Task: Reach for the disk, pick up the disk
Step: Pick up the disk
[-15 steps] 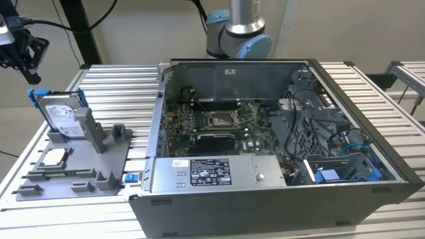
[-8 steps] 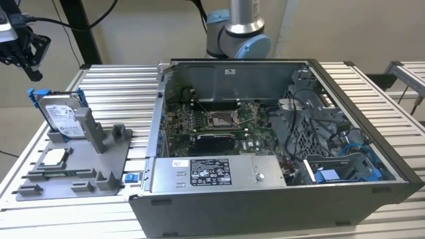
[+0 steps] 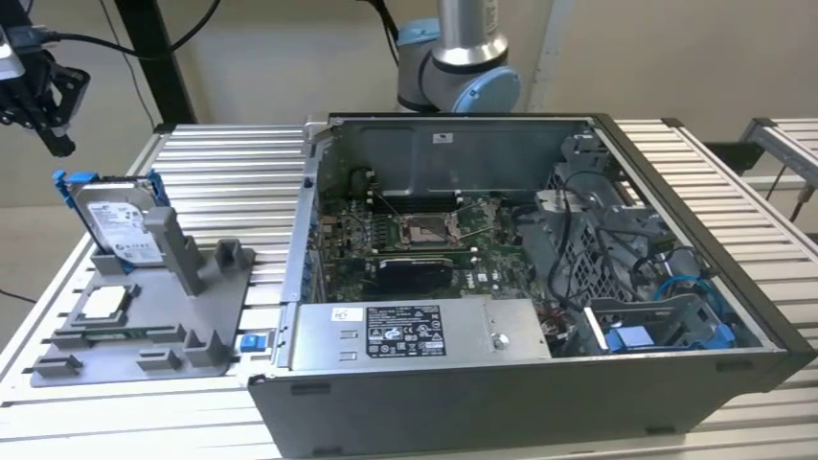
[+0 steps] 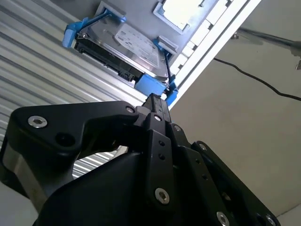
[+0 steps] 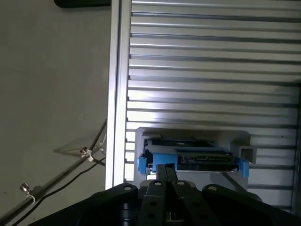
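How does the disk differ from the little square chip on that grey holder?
Pose: the disk stands on edge in a slot, leaning a little; the chip lies flat. Size: the disk is clearly larger and rectangular, the chip small and square. Look: the disk has blue rails and a white label; the chip has a plain pale top. Both sit on the grey holder.

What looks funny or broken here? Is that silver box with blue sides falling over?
Nothing looks broken or spilled. The disk stands on edge, leaning a little, slotted into the grey holder at the exterior view's left. The computer case has its side off, with cables showing inside.
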`<act>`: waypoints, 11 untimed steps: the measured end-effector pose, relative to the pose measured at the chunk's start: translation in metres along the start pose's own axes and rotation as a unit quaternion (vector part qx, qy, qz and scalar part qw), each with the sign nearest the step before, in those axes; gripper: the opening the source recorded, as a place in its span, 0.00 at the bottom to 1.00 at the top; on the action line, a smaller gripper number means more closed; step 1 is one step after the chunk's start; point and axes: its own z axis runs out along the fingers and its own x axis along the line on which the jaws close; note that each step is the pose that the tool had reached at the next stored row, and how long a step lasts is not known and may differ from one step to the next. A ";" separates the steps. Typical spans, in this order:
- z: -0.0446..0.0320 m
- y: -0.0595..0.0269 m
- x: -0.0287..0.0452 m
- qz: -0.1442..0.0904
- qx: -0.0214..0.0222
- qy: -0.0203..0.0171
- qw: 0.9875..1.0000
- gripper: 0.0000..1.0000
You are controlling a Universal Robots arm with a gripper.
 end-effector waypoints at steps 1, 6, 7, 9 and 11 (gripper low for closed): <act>0.0000 0.0001 0.0001 0.000 0.000 0.000 1.000 0.00; 0.0000 0.0002 0.0002 0.000 0.000 0.000 1.000 0.00; 0.0000 0.0002 0.0002 0.000 0.000 0.000 1.000 0.00; 0.0001 0.0002 0.0002 0.000 0.000 0.000 1.000 0.00; 0.0001 0.0002 0.0002 0.000 0.000 0.000 1.000 0.00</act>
